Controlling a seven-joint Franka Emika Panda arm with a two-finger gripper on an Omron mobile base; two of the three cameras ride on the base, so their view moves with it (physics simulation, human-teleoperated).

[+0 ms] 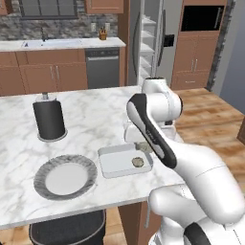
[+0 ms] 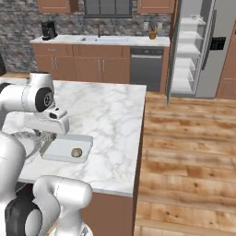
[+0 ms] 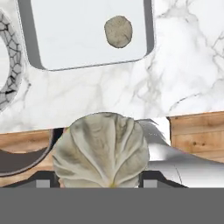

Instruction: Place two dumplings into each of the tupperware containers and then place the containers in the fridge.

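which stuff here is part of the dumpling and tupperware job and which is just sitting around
Part of the job:
- tupperware container
- dumpling in the container
- dumpling in the gripper
- gripper, shut on it
- fridge, door open

Just lying about:
- round plate
- black canister
- dishwasher
- sink

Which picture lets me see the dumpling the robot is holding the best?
The hand view: the held dumpling is big and close between the gripper tips, pleats clear. In the left base view it is a small lump half hidden behind the arm above the container. In the right base view it is a tiny speck under the hand.
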